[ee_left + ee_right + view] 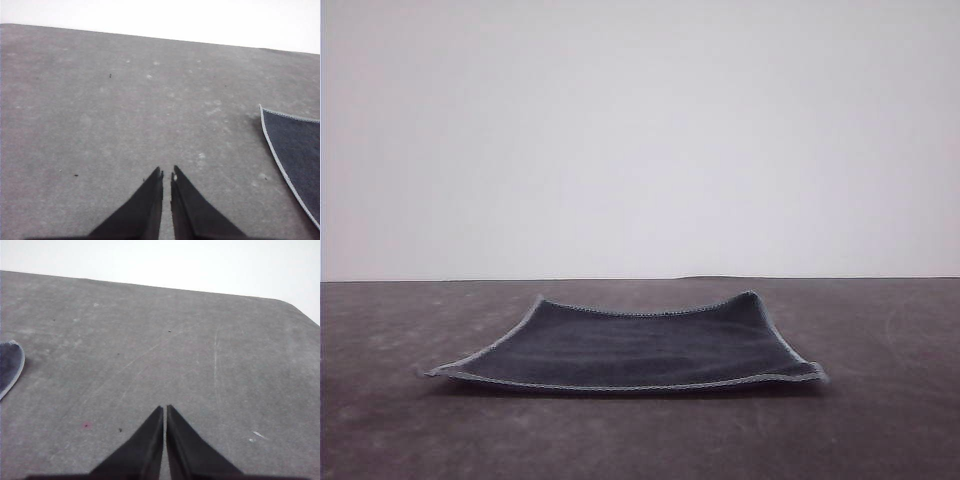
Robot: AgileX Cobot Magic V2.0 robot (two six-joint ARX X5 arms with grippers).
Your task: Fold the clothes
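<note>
The front view sits low, near table (880,400) height, facing forward across the surface toward a plain wall, with the cloth (640,350) at 12 o'clock, near. Each wrist view looks obliquely down past closed fingertips at the table, close above it. The left wrist view catches the cloth (297,150) edge; the right wrist view catches one corner (9,365).
</note>
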